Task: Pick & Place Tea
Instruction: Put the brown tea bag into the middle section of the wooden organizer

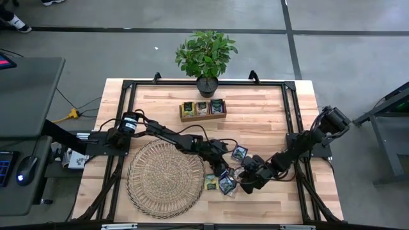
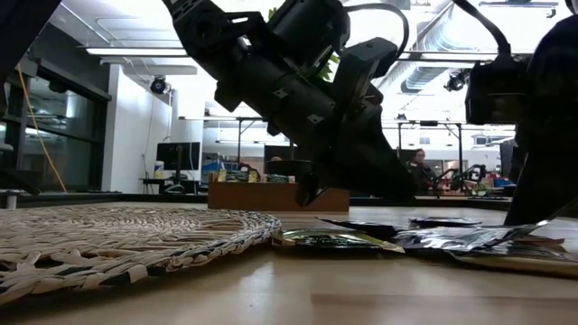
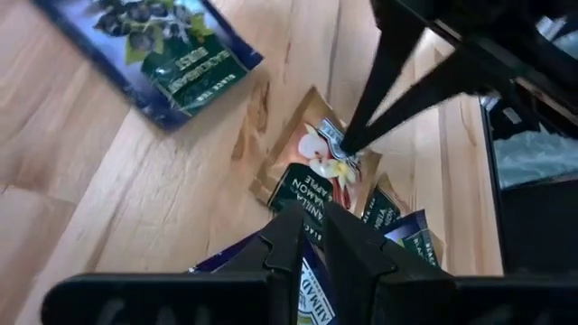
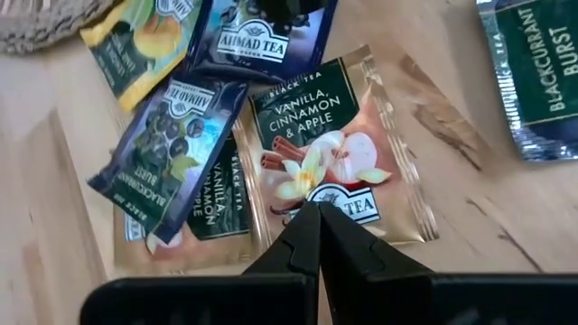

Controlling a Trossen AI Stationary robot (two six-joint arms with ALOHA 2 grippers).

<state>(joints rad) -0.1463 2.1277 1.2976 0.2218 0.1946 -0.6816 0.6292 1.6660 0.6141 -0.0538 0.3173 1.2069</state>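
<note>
Both of my grippers sit low over the tea pile just beside the round wicker mat (image 1: 167, 177). From above, my left gripper (image 1: 223, 171) reaches past the mat's far edge to the sachets at its rim, and my right gripper (image 1: 246, 183) comes in from the side away from the mat; one blue sachet (image 1: 239, 153) lies apart, a little farther from the mat. The wooden tray (image 1: 202, 109) with a few sachets in it stands well beyond the mat, near the potted plant (image 1: 206, 56).

At table level, the sachets (image 2: 339, 239) lie flat and overlapping just past the mat's edge, with my left gripper's dark bulk hanging right above them.

Through my left wrist, my fingers (image 3: 282, 246) stand nearly together around the top edge of a dark blue sachet (image 3: 312, 298); I cannot say the pinch is firm.

Through my right wrist, my fingers (image 4: 302, 242) are fully closed with nothing between them, tips resting on the vanilla, cinnamon and apple sachet (image 4: 339, 149).

I judge these packets feather-light, thin, slick foil, apt to slide or crumple. A free edge or corner, pinched, is the place to take one.
</note>
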